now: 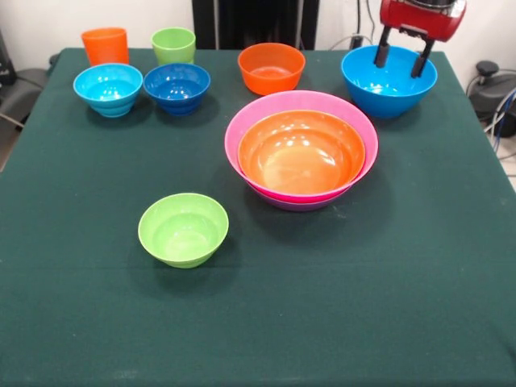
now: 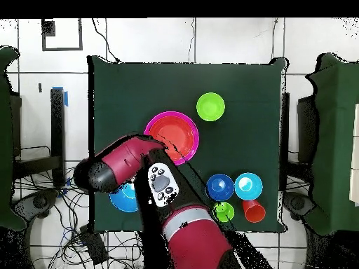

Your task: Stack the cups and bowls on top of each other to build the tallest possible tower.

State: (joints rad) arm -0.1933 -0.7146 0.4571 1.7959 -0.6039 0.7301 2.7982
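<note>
The tower stands mid-table: a wide orange bowl (image 1: 300, 153) nested in a pink bowl (image 1: 242, 121), with a purple edge (image 1: 298, 205) showing beneath; it also shows in the overhead view (image 2: 184, 143). My gripper (image 1: 401, 60) is open and empty, with its fingers over the big blue bowl (image 1: 387, 101) at the far right. That bowl is half hidden under my arm in the overhead view (image 2: 123, 202). A small orange bowl (image 1: 271, 68), dark-blue bowl (image 1: 176, 87), light-blue bowl (image 1: 108, 89), orange cup (image 1: 105, 46) and lime-green cup (image 1: 173, 45) stand along the far side. A small lime-green bowl (image 1: 183, 229) sits alone near the front.
The table has a dark green cloth (image 1: 387, 306). My red arm (image 2: 123, 161) reaches across the base-side corner in the overhead view and hides the small orange bowl there. Cables and equipment lie off the table's right edge (image 1: 496, 97).
</note>
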